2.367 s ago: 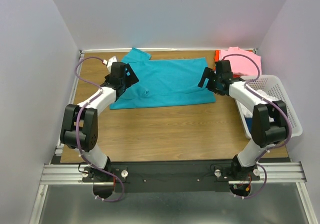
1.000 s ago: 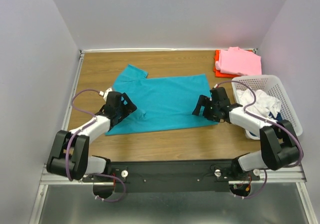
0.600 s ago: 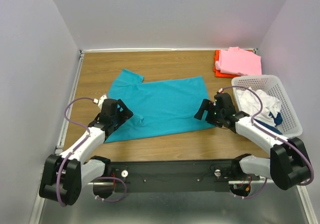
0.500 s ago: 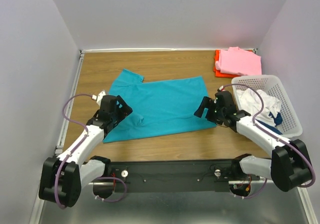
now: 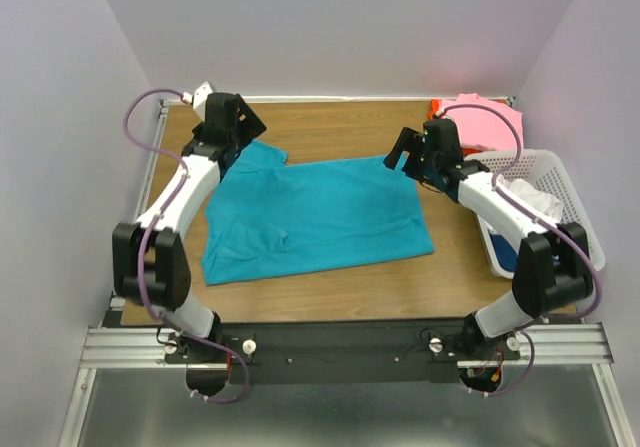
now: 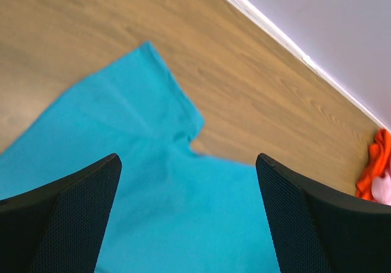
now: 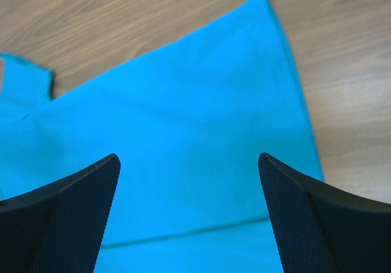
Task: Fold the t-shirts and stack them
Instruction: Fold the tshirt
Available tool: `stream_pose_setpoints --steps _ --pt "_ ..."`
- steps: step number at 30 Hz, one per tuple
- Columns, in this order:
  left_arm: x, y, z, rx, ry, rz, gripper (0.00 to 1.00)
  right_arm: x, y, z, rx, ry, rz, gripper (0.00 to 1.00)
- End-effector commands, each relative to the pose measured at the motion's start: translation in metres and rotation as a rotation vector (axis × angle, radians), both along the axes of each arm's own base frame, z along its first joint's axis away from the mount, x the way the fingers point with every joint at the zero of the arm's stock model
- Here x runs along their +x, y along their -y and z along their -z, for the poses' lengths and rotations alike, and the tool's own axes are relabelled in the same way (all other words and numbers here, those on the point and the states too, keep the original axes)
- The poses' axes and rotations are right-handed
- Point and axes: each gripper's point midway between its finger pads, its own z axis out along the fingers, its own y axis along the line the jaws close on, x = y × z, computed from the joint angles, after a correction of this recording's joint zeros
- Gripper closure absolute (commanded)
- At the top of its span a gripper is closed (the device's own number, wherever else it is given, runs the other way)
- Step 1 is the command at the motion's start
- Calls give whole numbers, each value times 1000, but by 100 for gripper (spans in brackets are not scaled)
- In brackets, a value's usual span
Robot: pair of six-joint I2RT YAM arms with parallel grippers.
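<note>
The teal t-shirt lies spread flat on the wooden table, with one sleeve at its far left. My left gripper hovers open and empty over that sleeve; the left wrist view shows the shirt between my spread fingers. My right gripper hovers open and empty over the shirt's far right corner; the right wrist view shows the cloth below the open gripper. A pink shirt lies on an orange-red one at the far right.
A white lattice basket stands along the right edge with white cloth and dark blue cloth inside. Walls close the left, right and far sides. The orange-red shirt also shows in the left wrist view.
Both grippers drew the teal shirt toward the near edge, let go of it, and have swung up to its far edge. The shirt now lies still, nearer than before.
</note>
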Motion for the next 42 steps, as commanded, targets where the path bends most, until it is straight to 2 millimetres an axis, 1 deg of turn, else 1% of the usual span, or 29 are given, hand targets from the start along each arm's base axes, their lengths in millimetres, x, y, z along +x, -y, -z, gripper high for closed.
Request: stream_pose_setpoints --steps 1,2,3,4,5,6,7,8,9,10,11,13,16,17,18,21,24,25,26,27,29,30,31,33,36,37,39,41,42 --pt "51 -12 45 102 -143 -11 2 34 18 5 -81 1 50 0" --pt "72 -13 24 105 -119 -20 2 39 22 6 -89 0 57 0" --pt "86 -14 58 125 -193 -28 2 48 22 0 -86 16 62 0" --pt "92 -17 68 143 -234 -35 2 54 27 11 -95 -8 72 0" --pt "113 -18 47 139 -188 -41 3 58 29 14 -99 -13 78 0" --pt "123 -19 79 154 -250 -37 3 61 28 17 -96 -19 73 0" --pt "137 -20 67 154 -228 -38 3 67 30 22 -97 -30 76 0" --pt "143 -21 74 155 -241 -40 4 69 31 26 -99 -38 72 0" --pt "149 -25 99 160 -285 -41 4 71 30 30 -95 -47 66 0" --pt "160 -22 92 155 -258 -25 6 73 31 31 -94 -47 65 0" --pt "163 -23 110 158 -287 -24 6 74 31 39 -98 -64 62 0" --pt "169 -22 117 154 -287 -16 6 76 34 46 -104 -78 63 0" --pt "170 -21 133 143 -300 10 6 77 38 53 -106 -93 68 0" --pt "167 -23 139 142 -315 5 6 77 39 54 -106 -96 69 0" --pt "166 -26 140 143 -316 -7 6 77 41 57 -108 -100 73 0" --pt "164 -30 151 143 -328 -19 9 77 41 62 -111 -112 67 0" --pt "162 -29 160 142 -346 -18 17 77 43 67 -114 -123 71 0" --pt "162 -29 165 140 -352 -12 23 76 45 70 -114 -131 74 0" --pt "162 -29 172 139 -363 -13 23 74 44 72 -115 -135 70 0" --pt "163 -29 170 139 -361 -14 23 74 44 73 -115 -137 70 0" --pt "162 -29 180 137 -379 -14 26 74 46 75 -115 -142 73 0" --pt "162 -29 181 136 -381 -15 28 73 45 75 -116 -143 72 0" --pt "162 -29 183 135 -382 -16 33 73 46 77 -118 -147 72 0" --pt "161 -29 185 134 -386 -19 35 72 47 77 -118 -147 73 0" --pt "159 -29 188 132 -397 -19 36 72 50 79 -120 -152 83 0" --pt "158 -29 190 134 -402 -24 39 72 51 78 -123 -150 86 0" --pt "158 -30 190 136 -405 -28 42 73 52 78 -123 -150 87 0" --pt "158 -31 190 138 -403 -30 51 73 51 81 -133 -152 73 0" --pt "158 -31 190 137 -403 -31 51 75 51 81 -136 -150 65 0"
